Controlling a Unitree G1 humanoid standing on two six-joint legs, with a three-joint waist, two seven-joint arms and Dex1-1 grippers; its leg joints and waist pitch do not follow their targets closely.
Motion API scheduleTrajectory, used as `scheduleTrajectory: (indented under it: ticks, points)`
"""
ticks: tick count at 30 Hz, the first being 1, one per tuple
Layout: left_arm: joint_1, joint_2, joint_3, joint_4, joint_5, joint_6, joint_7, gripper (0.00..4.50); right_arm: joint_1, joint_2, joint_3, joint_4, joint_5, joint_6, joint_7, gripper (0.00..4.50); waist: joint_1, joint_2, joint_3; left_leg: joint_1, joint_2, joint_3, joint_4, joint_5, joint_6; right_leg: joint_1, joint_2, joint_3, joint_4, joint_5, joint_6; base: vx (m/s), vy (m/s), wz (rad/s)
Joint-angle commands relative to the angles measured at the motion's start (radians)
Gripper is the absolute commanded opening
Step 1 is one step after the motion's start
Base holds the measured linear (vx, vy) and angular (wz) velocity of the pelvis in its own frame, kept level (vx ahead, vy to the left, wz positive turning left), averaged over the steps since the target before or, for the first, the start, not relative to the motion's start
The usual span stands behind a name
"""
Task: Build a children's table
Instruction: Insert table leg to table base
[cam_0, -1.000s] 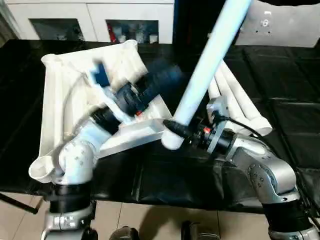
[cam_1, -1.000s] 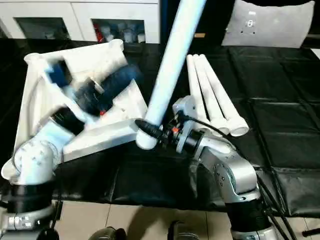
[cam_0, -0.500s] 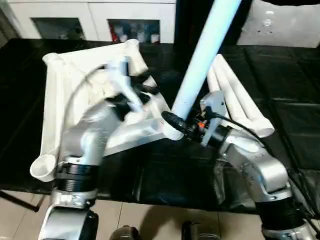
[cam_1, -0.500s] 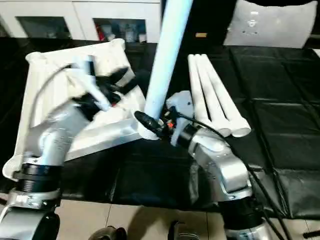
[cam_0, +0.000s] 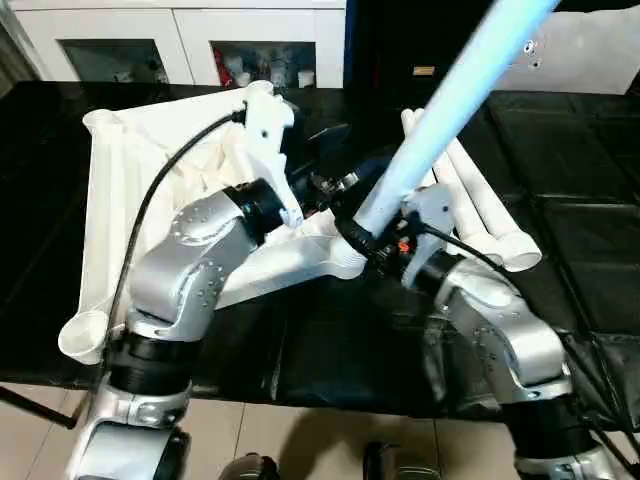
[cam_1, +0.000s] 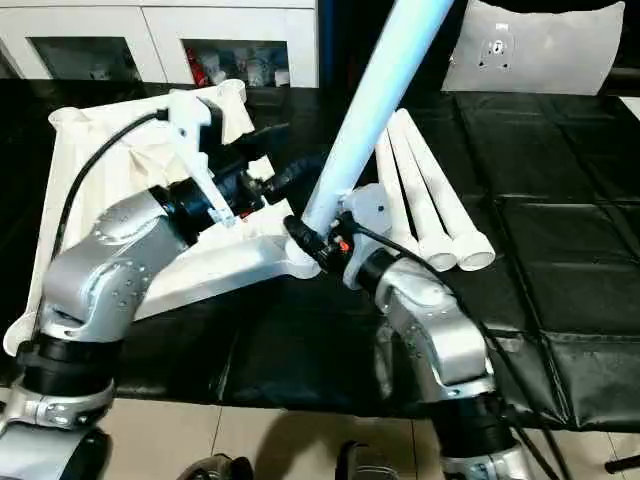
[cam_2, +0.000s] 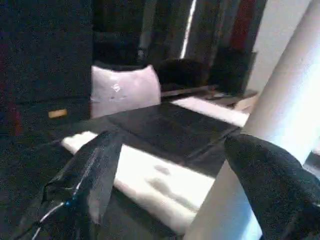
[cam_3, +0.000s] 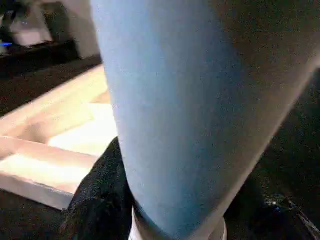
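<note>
- Right gripper (cam_0: 352, 238): fingers closed around the lower end of one white leg (cam_0: 440, 110), which rises tilted from the near corner socket of the table top (cam_0: 110, 190).
- Left gripper (cam_1: 285, 170): fingers spread wide, holding nothing, to the left of the raised leg.
- Table top: lies underside up on the black worktop (cam_0: 560, 140).
- Three spare legs (cam_1: 430, 200): side by side beyond the right arm.
</note>
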Motion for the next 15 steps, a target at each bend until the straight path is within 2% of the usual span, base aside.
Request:
scheduleTrajectory:
  ticks: [1, 2, 3, 4, 5, 7, 9, 12, 15]
  points:
    - [0.029, 0.039, 0.015, 0.024, 0.028, -0.017, -0.035, 3.96, -0.010, 0.002, -0.039, -0.010, 0.004, 0.012, -0.032, 1.91, 0.001, 0.001, -0.086, 0.007, 0.031, -0.006, -0.066, -0.174, 0.043, 0.074, -0.053, 0.031, -0.072, -0.341, -0.149, 0.000, 0.000, 0.00]
    - [0.035, 0.052, 0.013, 0.030, 0.033, -0.019, -0.047, 3.96, -0.008, 0.004, -0.043, -0.010, 0.006, 0.014, -0.037, 1.91, 0.001, 0.004, -0.088, 0.007, 0.032, -0.007, -0.066, -0.165, 0.042, 0.074, -0.055, 0.032, -0.068, -0.328, -0.156, 0.000, 0.000, 0.00]
    - [0.055, 0.099, -0.004, 0.052, 0.057, -0.027, -0.092, 3.96, -0.005, 0.010, -0.056, -0.009, 0.008, 0.025, -0.058, 1.91, 0.002, 0.004, -0.090, 0.009, 0.033, -0.007, -0.067, -0.159, 0.042, 0.072, -0.055, 0.032, -0.067, -0.314, -0.163, 0.000, 0.000, 0.00]
    - [0.055, 0.099, -0.004, 0.052, 0.057, -0.027, -0.092, 3.96, -0.005, 0.010, -0.056, -0.009, 0.008, 0.025, -0.058, 1.91, 0.001, 0.006, -0.089, 0.009, 0.034, -0.007, -0.068, -0.158, 0.043, 0.071, -0.054, 0.032, -0.065, -0.306, -0.167, 0.000, 0.000, 0.00]
    - [0.074, 0.141, -0.028, 0.076, 0.077, -0.027, -0.136, 3.96, -0.005, 0.020, -0.069, -0.010, 0.019, 0.041, -0.075, 1.91, 0.002, 0.011, -0.091, 0.013, 0.035, -0.006, -0.067, -0.155, 0.042, 0.070, -0.054, 0.032, -0.064, -0.287, -0.176, 0.000, 0.000, 0.00]
    - [0.098, 0.196, -0.078, 0.126, 0.128, -0.055, -0.187, 3.96, -0.007, 0.024, -0.077, -0.012, 0.014, 0.062, -0.097, 1.91, 0.004, 0.011, -0.091, 0.012, 0.034, -0.008, -0.070, -0.160, 0.044, 0.070, -0.056, 0.033, -0.064, -0.293, -0.173, 0.000, 0.000, 0.00]
    - [0.113, 0.240, -0.129, 0.169, 0.163, -0.061, -0.226, 3.96, -0.010, 0.020, -0.076, -0.008, -0.010, 0.048, -0.115, 1.91, 0.005, 0.014, -0.092, 0.014, 0.036, -0.007, -0.070, -0.158, 0.032, 0.070, -0.058, 0.035, -0.059, -0.275, -0.179, 0.000, 0.000, 0.00]
    - [0.121, 0.241, -0.133, 0.189, 0.160, -0.075, -0.258, 3.96, -0.011, 0.012, -0.073, -0.005, -0.020, 0.026, -0.103, 1.91, 0.010, 0.016, -0.093, 0.018, 0.038, -0.005, -0.070, -0.169, 0.019, 0.069, -0.060, 0.037, -0.058, -0.257, -0.196, 0.000, 0.000, 0.00]
    - [0.123, 0.231, -0.135, 0.219, 0.155, -0.112, -0.302, 3.96, -0.007, 0.015, -0.078, -0.016, -0.007, 0.029, -0.093, 1.91, 0.012, 0.013, -0.092, 0.014, 0.036, -0.005, -0.070, -0.177, 0.020, 0.074, -0.063, 0.038, -0.059, -0.265, -0.200, 0.000, 0.000, 0.00]
